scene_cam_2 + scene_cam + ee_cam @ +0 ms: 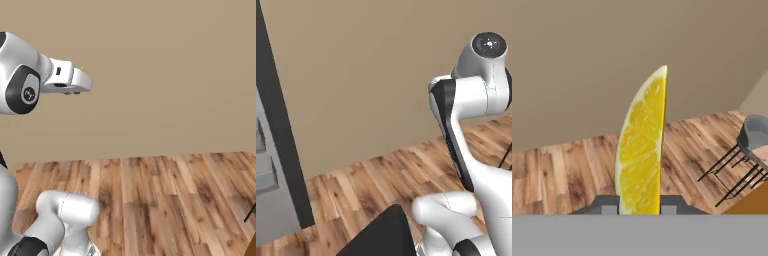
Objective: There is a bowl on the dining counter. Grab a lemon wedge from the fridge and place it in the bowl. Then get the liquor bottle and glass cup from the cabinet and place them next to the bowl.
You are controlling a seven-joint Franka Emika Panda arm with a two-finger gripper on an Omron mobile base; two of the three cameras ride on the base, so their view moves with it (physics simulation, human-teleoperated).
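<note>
The gripper [640, 209] is clamped on an upright lemon wedge [641, 150]; beyond it lie wooden floor [572, 170], beige wall [587, 60] and a grey stool [751, 145] at right.

Glossy, pulpy lemon wedge [641, 150] between the fingers; beyond the gripper [640, 204], matt beige wall [587, 60] and streaky, semi-gloss wood-plank floor [567, 170].

A plain tan wall [165, 75] runs across the back of the room, meeting a floor of warm wooden planks [165, 200] with streaky dark grain. Off to the left stands a grey appliance front [268, 190] edged by a dark vertical frame [278, 125]. To the right sits a grey-seated stool [754, 135] on thin black legs, beside an orange-brown counter corner [752, 202].
</note>
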